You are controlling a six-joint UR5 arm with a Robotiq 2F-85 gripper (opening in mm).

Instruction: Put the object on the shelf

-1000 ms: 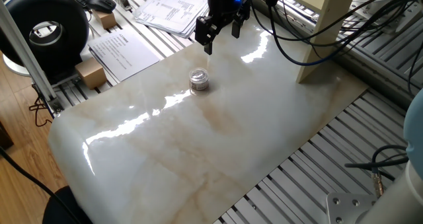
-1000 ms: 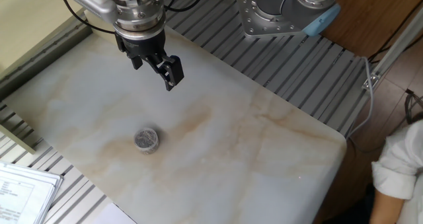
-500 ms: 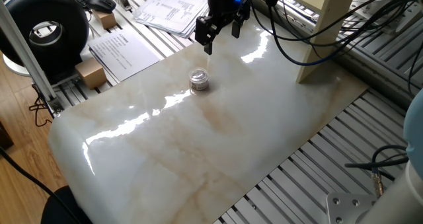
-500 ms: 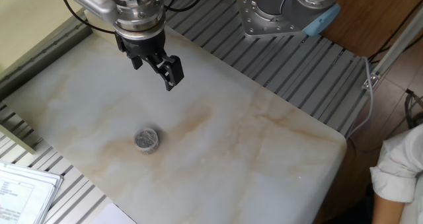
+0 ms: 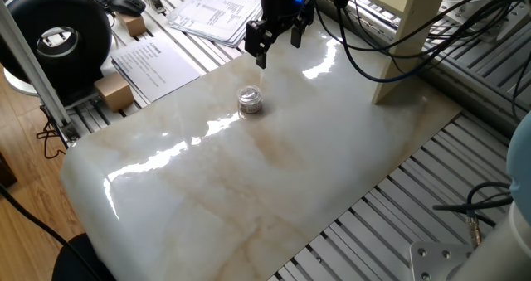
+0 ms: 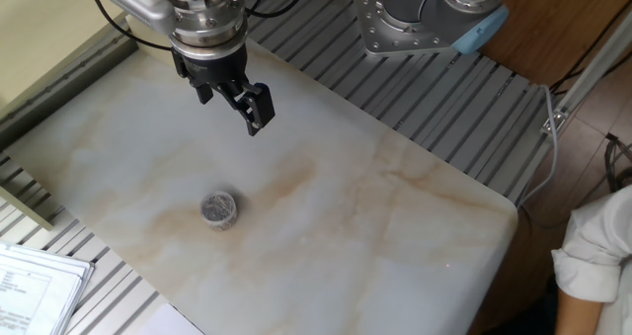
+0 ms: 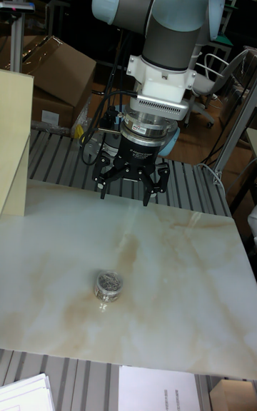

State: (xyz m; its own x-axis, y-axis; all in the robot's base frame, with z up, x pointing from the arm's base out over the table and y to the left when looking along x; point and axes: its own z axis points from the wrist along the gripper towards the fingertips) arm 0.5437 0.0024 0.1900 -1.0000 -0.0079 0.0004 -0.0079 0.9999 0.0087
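The object, a tiny clear jar [image 5: 250,100] with a silvery lid, stands upright on the marbled tabletop [image 5: 249,173]. It also shows in the other fixed view [image 6: 218,210] and the tall view [image 7: 108,285]. My gripper [image 5: 278,50] hangs open and empty above the table, a short way beyond the jar toward the shelf side [image 6: 228,113] [image 7: 127,195]. Of the shelf, a cream-beige upright board leg [image 5: 411,41] stands at the table's far edge. Its pale side fills the top left in the other fixed view [image 6: 49,39] and the left edge of the tall view [image 7: 14,140].
Printed papers [image 5: 153,65] and a black round device [image 5: 58,36] lie off the table's left end. Black cables [image 5: 373,61] trail around the shelf leg. The arm's base [image 6: 425,19] sits on the slotted frame. A person's white sleeve [image 6: 597,251] shows at the right edge.
The arm and the jar have stayed where they were. Only the person's sleeve at the right edge has shifted slightly.
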